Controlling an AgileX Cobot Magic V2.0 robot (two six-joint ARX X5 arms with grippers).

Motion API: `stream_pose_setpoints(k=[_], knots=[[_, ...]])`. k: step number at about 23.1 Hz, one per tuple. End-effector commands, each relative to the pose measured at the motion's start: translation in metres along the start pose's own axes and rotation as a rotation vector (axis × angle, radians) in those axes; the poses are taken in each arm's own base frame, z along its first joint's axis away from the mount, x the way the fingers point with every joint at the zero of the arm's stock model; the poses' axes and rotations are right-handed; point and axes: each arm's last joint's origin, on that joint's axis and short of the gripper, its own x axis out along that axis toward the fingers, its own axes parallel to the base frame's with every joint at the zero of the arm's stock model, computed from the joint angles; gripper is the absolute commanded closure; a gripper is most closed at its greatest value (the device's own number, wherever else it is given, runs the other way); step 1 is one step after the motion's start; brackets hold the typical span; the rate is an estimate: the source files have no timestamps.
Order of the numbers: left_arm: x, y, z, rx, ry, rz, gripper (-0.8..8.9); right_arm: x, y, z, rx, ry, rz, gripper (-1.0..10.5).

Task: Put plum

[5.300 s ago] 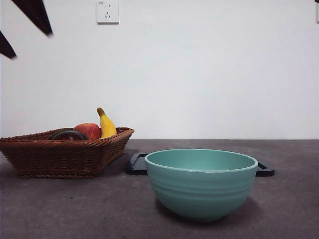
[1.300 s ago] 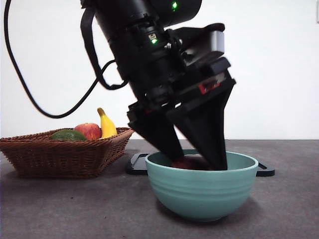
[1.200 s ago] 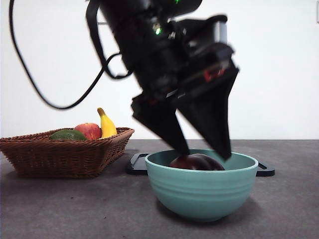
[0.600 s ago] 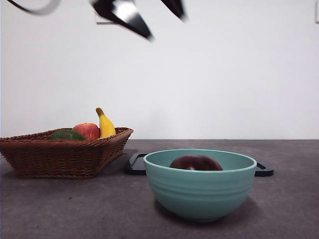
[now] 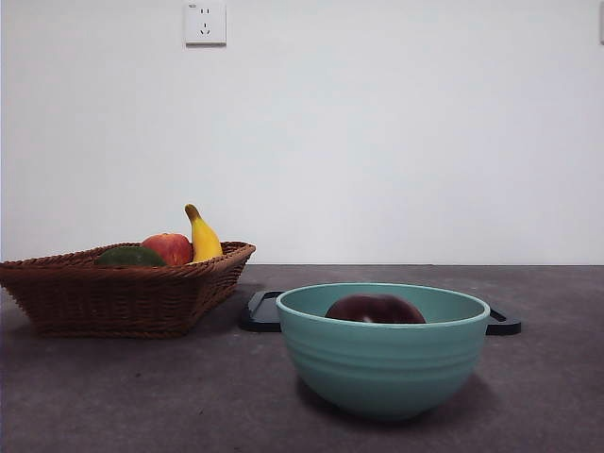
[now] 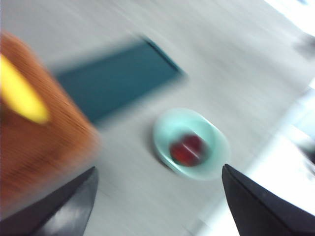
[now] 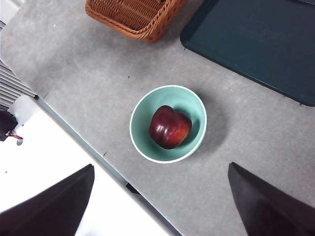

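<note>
The plum (image 5: 375,309) lies in the middle of the green bowl (image 5: 382,363), its dark red top just showing above the rim in the front view. From the right wrist camera it sits inside the bowl (image 7: 168,124) as a glossy maroon fruit (image 7: 170,127), free of any grip. The right gripper (image 7: 157,206) hangs high over the table, its 2 jaws spread wide and empty, the plum well apart from them at about 12 o'clock of the jaw gap. The left gripper (image 6: 157,206) is also high, released and holding nothing; its picture is blurred, with the plum (image 6: 187,149) in the bowl (image 6: 191,143) between and beyond its jaws. Behind the bowl lies a dark tray (image 5: 259,311). At 9 o'clock of the bowl stands a wicker basket (image 5: 123,297) with a banana (image 5: 200,236), an apple (image 5: 170,248) and a green fruit (image 5: 129,256).
</note>
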Motion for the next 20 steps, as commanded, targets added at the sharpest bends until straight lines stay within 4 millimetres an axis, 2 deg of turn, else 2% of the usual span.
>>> stream_pose_setpoints(k=[1, 5, 14, 20], knots=[[0.008, -0.001, -0.017, -0.022, 0.062, -0.139, 4.08, -0.002, 0.002, 0.005, -0.016, -0.018, 0.0, 5.1], [0.02, 0.003, -0.04, -0.074, 0.178, -0.227, 4.09, -0.002, 0.002, 0.005, -0.016, -0.017, 0.0, 5.1], [0.021, 0.003, -0.039, -0.065, 0.166, -0.229, 4.09, -0.001, 0.001, 0.005, -0.009, -0.01, 0.0, 5.1], [0.021, 0.002, -0.039, -0.06, 0.162, -0.231, 4.09, 0.014, -0.008, 0.012, 0.018, 0.047, -0.05, 5.1]])
